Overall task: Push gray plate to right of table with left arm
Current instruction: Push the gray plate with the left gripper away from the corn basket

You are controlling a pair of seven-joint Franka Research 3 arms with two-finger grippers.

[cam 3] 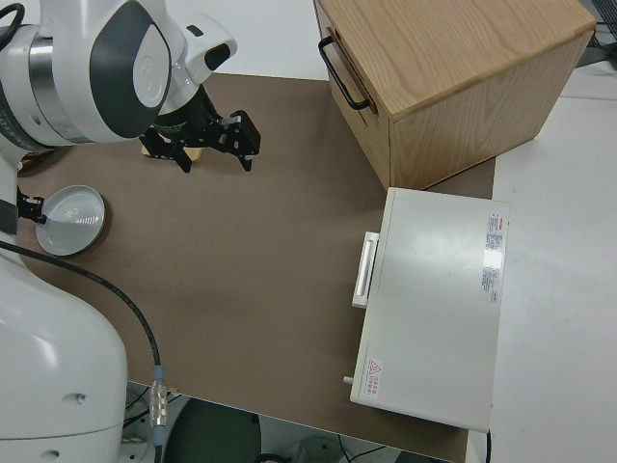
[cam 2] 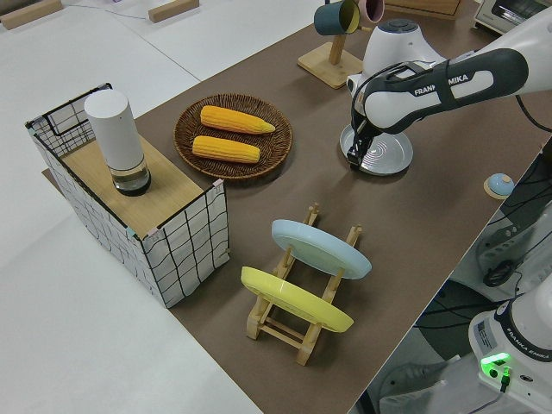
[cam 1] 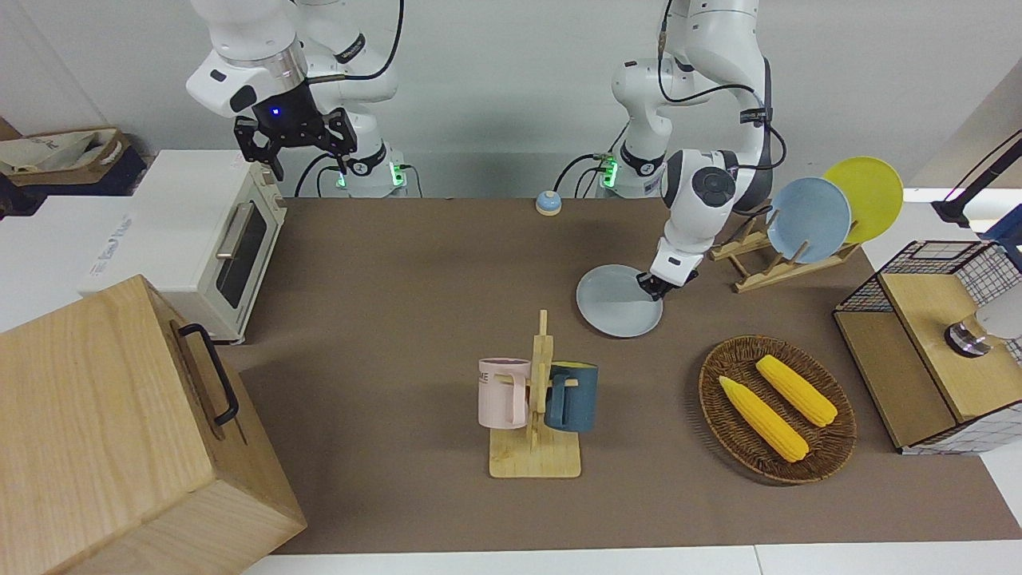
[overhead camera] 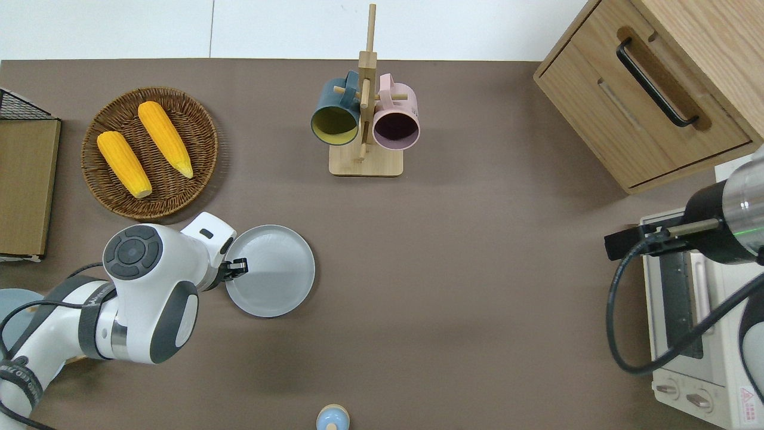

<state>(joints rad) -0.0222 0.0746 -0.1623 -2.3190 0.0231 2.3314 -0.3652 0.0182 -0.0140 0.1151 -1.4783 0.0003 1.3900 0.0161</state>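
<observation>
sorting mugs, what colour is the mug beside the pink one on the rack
Dark teal-blue mug, yellowish inside; clearest in the front view.

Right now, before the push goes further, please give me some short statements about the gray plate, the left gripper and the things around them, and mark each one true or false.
1. The left gripper is at the rim of the gray plate, on the side toward the left arm's end of the table. True.
2. The gray plate stands in the wooden plate rack. False: it lies flat on the table; the rack holds the sky-blue plate and the yellow plate.
3. Two corn cobs lie in the wicker basket. True.
4. The mug tree is nearer to the robots than the gray plate. False: it is farther.
5. The right arm is parked. True.
</observation>
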